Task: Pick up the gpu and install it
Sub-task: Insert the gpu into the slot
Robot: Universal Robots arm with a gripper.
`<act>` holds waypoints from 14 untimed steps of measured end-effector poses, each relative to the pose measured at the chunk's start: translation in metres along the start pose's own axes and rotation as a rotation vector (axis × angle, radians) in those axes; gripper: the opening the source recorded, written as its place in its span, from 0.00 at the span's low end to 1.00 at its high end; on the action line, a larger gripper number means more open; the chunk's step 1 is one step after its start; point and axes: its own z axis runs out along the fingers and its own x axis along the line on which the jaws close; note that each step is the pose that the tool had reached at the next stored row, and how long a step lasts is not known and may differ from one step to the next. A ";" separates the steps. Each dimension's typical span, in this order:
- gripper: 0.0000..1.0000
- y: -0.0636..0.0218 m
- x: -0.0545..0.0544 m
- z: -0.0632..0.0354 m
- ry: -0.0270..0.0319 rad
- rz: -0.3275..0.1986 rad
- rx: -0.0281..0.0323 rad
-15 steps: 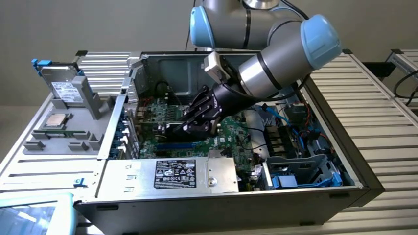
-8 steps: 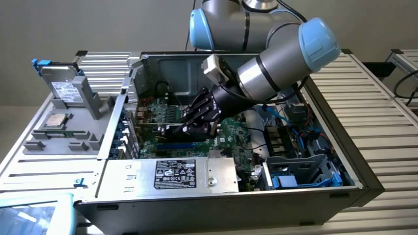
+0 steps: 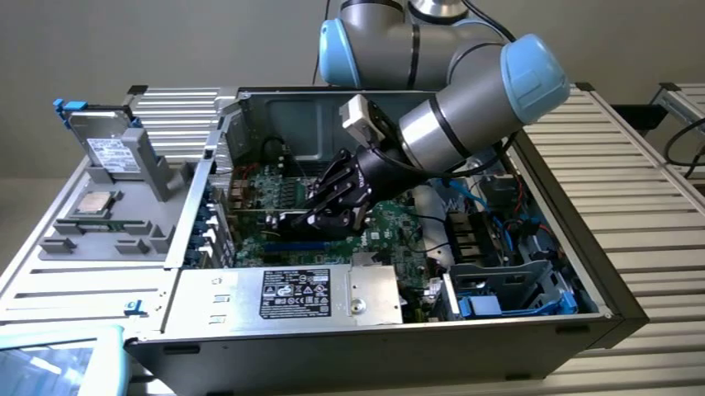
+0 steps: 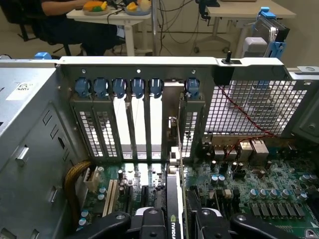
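Clearly the pick-up half is already done: the gripper (image 3: 326, 219) is reaching down into the open computer case (image 3: 573, 326) at the middle of the exterior view and is clamping the gpu (image 3: 289, 221) between its fingers (image 4: 117, 223). In the wrist view the gpu (image 4: 174, 204) is standing on edge over the green motherboard (image 4: 259, 199). Its thin metal bracket (image 4: 172, 142) is lining up with an uncovered gap in the row of perforated slot covers (image 4: 102, 132) and their blue latches (image 4: 119, 87). The gripper is hiding the card's lower edge, so I cannot tell whether it is sitting fully in its socket. I am judging the install as under way, not finished.

The case is lying on its side on a pale slatted desk (image 3: 650, 239). A grey tray (image 3: 66, 239) at the exterior view's left is carrying a drive with a white label (image 3: 111, 153) and a square chip (image 3: 94, 202). The power supply (image 3: 295, 293) is sitting along the lower middle of that frame. Beyond the case, the wrist view is taking in an office floor, hanging cables and a person (image 4: 75, 25) sitting at a white desk (image 4: 130, 35).
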 end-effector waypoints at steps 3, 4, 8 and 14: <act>0.27 0.0000 0.000 0.0000 0.0001 0.000 0.0000; 0.27 -0.0003 0.000 0.0003 0.0000 0.000 0.0000; 0.27 -0.0011 0.000 0.0010 0.0000 0.000 0.0000; 0.27 -0.0011 -0.002 0.0030 -0.0001 0.000 0.0000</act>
